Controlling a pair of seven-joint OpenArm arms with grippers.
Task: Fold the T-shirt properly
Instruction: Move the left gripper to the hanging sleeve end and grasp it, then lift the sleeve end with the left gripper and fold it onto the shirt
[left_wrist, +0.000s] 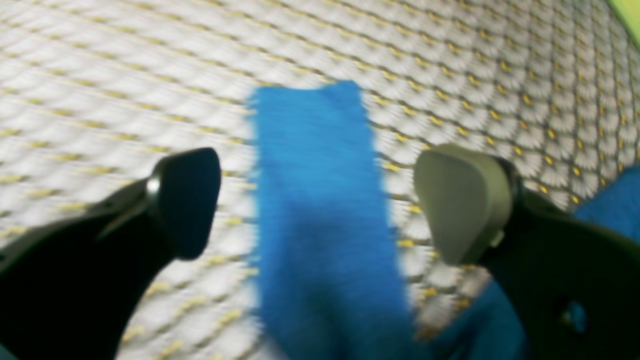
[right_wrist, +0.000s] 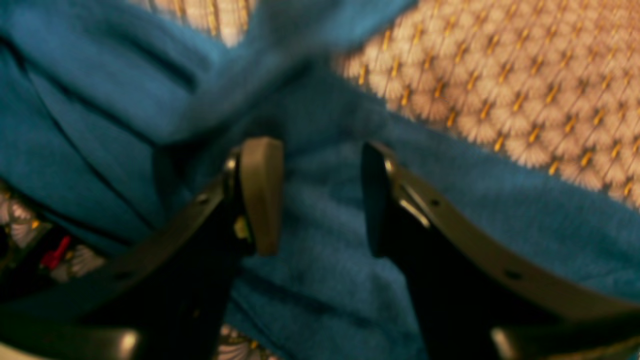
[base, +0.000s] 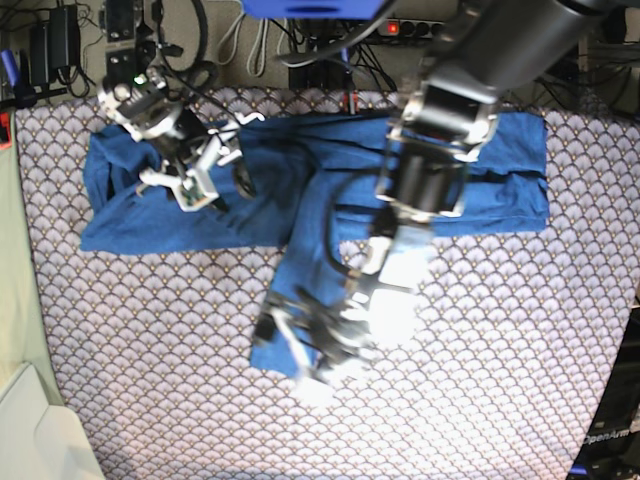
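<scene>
T-shirt (base: 300, 190) lengthwise left-right, sleeve (base: 300, 300) pointing down

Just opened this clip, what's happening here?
A two-armed robot is folding a blue T-shirt spread across a scallop-patterned tablecloth. The left gripper hangs open over a strip of the shirt, probably a sleeve end, gripping nothing. The right gripper sits over bunched fabric at the shirt's other end, jaws partly apart; whether it pinches cloth is unclear.
</scene>
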